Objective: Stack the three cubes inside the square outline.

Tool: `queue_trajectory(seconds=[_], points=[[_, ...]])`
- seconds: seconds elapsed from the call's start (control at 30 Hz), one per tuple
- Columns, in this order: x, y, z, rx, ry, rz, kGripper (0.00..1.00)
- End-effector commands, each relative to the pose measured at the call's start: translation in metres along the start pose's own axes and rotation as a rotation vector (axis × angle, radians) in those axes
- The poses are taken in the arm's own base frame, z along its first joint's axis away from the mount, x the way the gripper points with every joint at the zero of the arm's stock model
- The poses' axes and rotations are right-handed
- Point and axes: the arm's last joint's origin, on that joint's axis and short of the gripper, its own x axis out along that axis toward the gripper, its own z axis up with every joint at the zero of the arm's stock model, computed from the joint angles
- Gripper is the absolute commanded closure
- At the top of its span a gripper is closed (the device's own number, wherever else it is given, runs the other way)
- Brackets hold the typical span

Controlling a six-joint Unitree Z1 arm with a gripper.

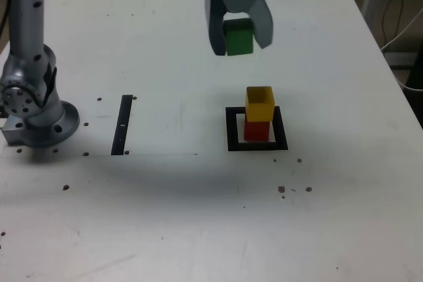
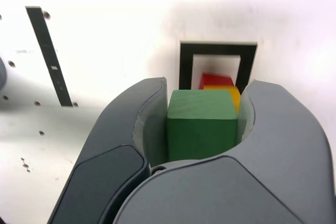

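Note:
My gripper (image 1: pixel 239 43) hangs in the air above the table, shut on the green cube (image 1: pixel 238 37), which fills the space between the jaws in the wrist view (image 2: pixel 201 121). Below and slightly nearer the camera, the yellow cube (image 1: pixel 259 103) rests on the red cube (image 1: pixel 257 129) inside the black square outline (image 1: pixel 232 130). From the wrist, the yellow cube (image 2: pixel 234 96) and red cube (image 2: pixel 216 80) peek out beyond the green one, within the square outline (image 2: pixel 217 49).
A narrow black strip (image 1: pixel 123 124) lies on the white table (image 1: pixel 165 216) to the exterior view's left of the outline. The arm's grey base (image 1: pixel 33 107) stands at the exterior view's far left. Small dark specks dot the table.

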Motion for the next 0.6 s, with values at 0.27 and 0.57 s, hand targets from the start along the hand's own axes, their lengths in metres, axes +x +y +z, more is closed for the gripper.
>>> queue_trajectory(seconds=[0.27, 0.57], points=[[0.008, -0.011, 0.012, 0.014, 0.038, -0.006, 0.79], [0.004, -0.035, 0.003, 0.058, 0.030, 0.014, 0.77]])
